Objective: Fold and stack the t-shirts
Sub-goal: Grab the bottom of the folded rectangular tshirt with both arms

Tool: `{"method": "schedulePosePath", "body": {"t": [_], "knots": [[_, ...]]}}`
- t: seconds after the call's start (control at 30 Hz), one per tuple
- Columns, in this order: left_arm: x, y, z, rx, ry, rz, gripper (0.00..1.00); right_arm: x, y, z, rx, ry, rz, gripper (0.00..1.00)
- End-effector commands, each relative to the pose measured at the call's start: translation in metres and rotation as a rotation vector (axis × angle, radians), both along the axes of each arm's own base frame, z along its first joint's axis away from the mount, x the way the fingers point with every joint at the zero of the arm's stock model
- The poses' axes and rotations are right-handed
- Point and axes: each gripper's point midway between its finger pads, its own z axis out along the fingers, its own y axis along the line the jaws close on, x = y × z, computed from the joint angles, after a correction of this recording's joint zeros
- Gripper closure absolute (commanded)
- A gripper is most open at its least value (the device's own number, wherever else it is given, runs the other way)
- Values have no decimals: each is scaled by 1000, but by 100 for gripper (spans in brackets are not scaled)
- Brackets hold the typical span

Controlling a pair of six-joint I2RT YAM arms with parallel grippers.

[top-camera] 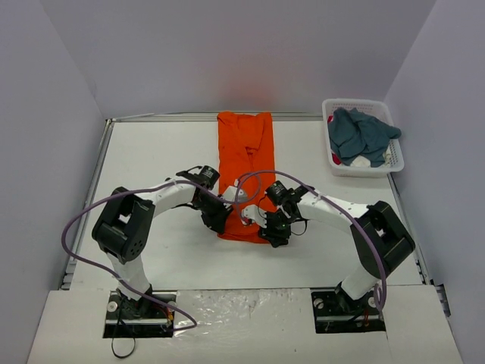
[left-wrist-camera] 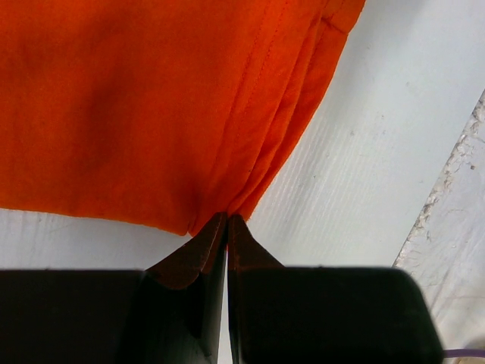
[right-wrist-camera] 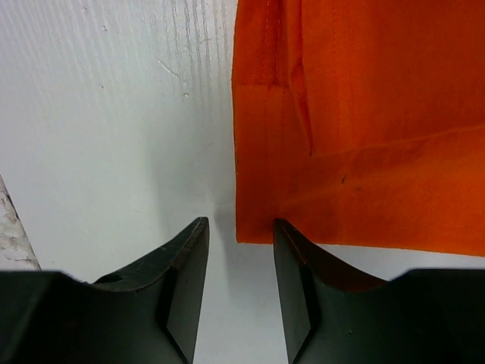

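Note:
The orange t-shirt (top-camera: 244, 163) lies as a long narrow folded strip down the middle of the table. My left gripper (top-camera: 216, 220) is at its near left corner, shut on the orange t-shirt's corner (left-wrist-camera: 220, 205). My right gripper (top-camera: 271, 231) is at the near right corner, open, its jaws straddling the shirt's corner (right-wrist-camera: 254, 227) without closing on it. The teal-blue t-shirt (top-camera: 360, 135) lies crumpled in the white basket (top-camera: 330, 166) at the back right.
The white basket also holds a bit of white and red cloth. Purple cables loop over both arms. The table's raised rim (top-camera: 97, 167) runs along the left, and the back wall is just behind the shirt's far end.

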Motion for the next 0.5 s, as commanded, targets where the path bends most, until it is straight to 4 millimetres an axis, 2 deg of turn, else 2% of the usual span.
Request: {"method": "schedulePosePath", "body": {"t": [0.0, 0.23, 0.47], "knots": [[6, -5, 12, -35, -4, 0, 98, 5, 2, -3, -34, -4, 20, 65], [5, -4, 14, -40, 2, 4, 98, 7, -1, -17, -76, -6, 13, 69], [7, -3, 19, -51, 4, 8, 98, 9, -4, -19, -101, -11, -11, 95]]}}
